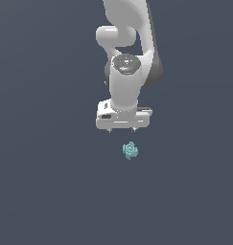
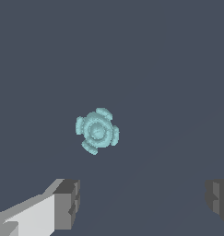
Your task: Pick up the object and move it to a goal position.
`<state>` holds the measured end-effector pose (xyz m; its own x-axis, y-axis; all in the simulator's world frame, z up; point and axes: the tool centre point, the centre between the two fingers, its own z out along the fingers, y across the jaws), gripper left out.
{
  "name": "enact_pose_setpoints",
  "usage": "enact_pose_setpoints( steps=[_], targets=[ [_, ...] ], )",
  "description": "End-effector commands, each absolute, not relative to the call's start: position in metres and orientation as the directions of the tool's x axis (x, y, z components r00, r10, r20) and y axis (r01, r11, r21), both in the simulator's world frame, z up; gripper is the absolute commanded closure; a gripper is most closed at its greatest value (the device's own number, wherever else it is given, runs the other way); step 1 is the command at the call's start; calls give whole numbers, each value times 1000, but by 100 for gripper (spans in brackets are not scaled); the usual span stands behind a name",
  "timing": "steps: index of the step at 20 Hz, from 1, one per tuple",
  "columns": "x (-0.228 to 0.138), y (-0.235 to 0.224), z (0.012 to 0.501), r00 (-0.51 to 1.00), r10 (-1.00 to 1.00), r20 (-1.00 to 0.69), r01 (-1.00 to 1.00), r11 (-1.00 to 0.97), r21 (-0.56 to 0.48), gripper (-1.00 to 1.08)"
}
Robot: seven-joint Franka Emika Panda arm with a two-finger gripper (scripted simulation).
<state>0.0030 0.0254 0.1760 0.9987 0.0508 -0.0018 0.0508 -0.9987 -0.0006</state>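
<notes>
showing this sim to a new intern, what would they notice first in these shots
First, the big white arm reaching down from the top of the exterior view, its gripper open above a plain dark floor. Next, the small pale teal object, a knobbly rounded blob lying on the floor apart from the gripper; in the wrist view it sits beyond the two spread fingertips, untouched.
</notes>
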Motion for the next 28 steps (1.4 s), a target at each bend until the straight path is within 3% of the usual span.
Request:
enact_pose_setpoints(
  steps=[1,17,28],
  targets=[
    [3,25,176,999,51,-2,51,-999,-1,-92],
    [-3,14,161,1000,-8,-27,-8,-1000,3,-92],
    [7,30,140,990,140,-20,140,-990,5,-92]
  ],
)
